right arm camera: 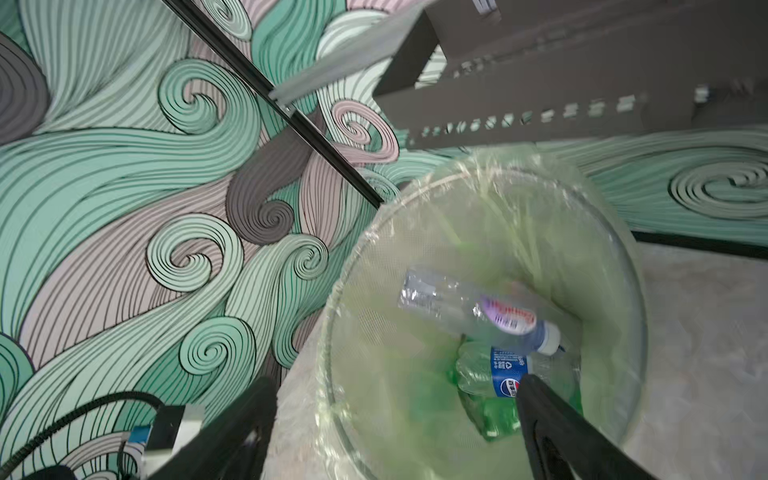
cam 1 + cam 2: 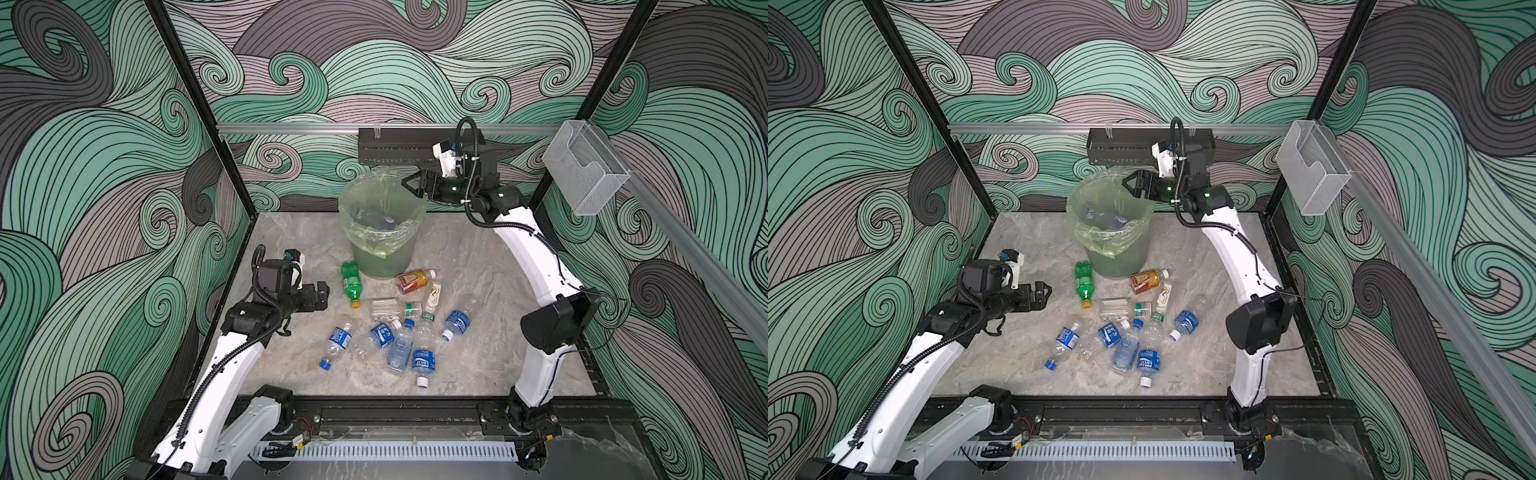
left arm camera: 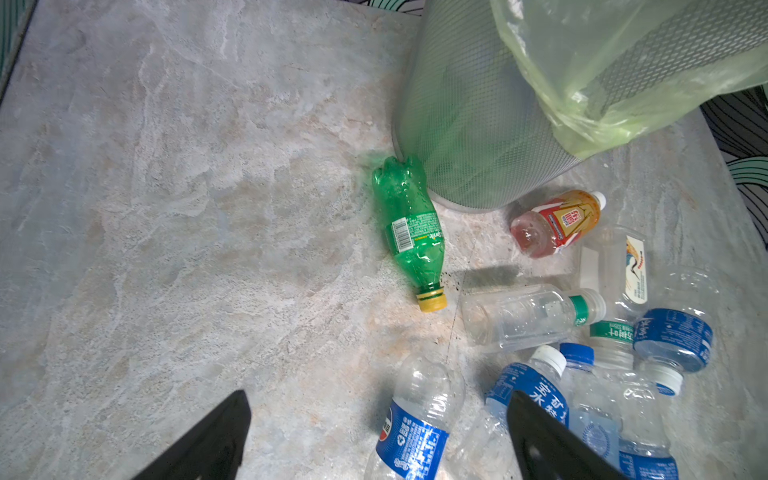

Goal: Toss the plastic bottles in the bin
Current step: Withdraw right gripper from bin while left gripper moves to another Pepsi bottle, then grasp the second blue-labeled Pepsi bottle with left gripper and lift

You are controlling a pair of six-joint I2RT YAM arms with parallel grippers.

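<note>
R tool [image 2: 409,186] spread wide, empty, above bin [image 2: 384,259] rim, 2 o'clock side. Bin at 12 o'clock of counter [image 2: 478,257]; clear bottles [image 1: 469,307] inside (blue-label one underneath). L tool [image 2: 323,296] spread, empty, 9 o'clock of bottle heap [image 2: 401,345]. Heap on counter, 6 o'clock of bin; green bottle [image 2: 351,284] against bin base, 7 o'clock.

The bin [image 2: 384,262] stands at the back of the counter [image 2: 291,357]; some bottles [image 1: 478,307] lie inside it; the other plastic bottles [image 2: 401,336] lie scattered on the counter before it; the right pincer [image 2: 406,185] hangs over its right rim; the left pincer [image 2: 323,296] hovers left of the scatter.
</note>
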